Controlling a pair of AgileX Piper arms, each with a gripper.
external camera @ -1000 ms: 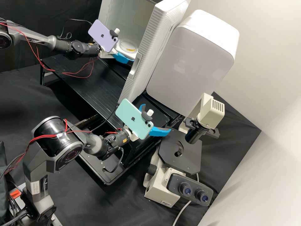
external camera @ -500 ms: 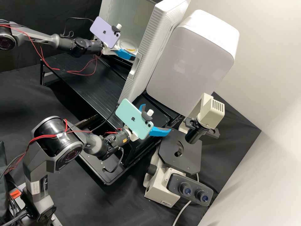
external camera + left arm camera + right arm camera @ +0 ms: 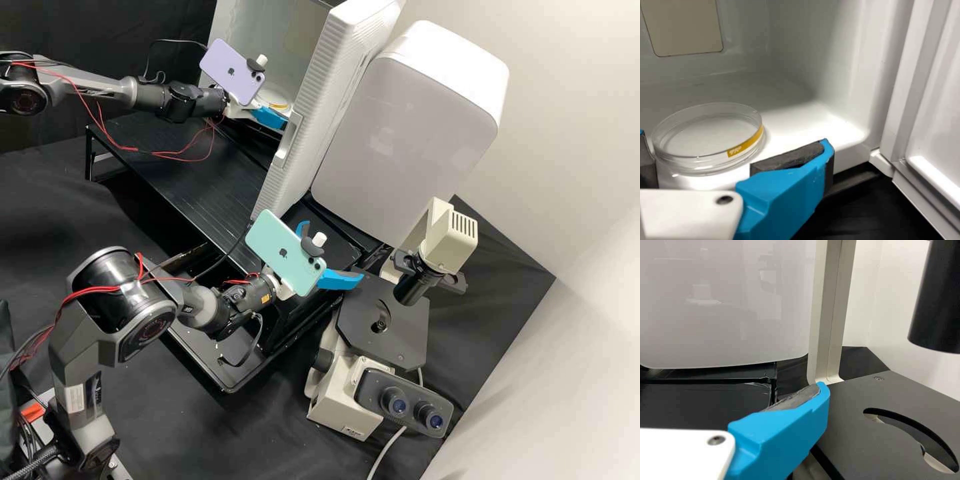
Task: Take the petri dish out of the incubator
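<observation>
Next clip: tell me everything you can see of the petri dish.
The petri dish is a shallow round container of clear, plastic-looking material, apparently lidded, with a yellow strip on its side wall. It sits flat and upright on the white incubator floor near the open front, between the open fingers of the left gripper. Whether the fingers touch it cannot be told.

Left end effector (image 3: 268,112) far out, spread — right end effector (image 3: 331,253) nearer, also spread.

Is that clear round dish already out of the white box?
No, the petri dish sits on the white floor inside the incubator.
</observation>
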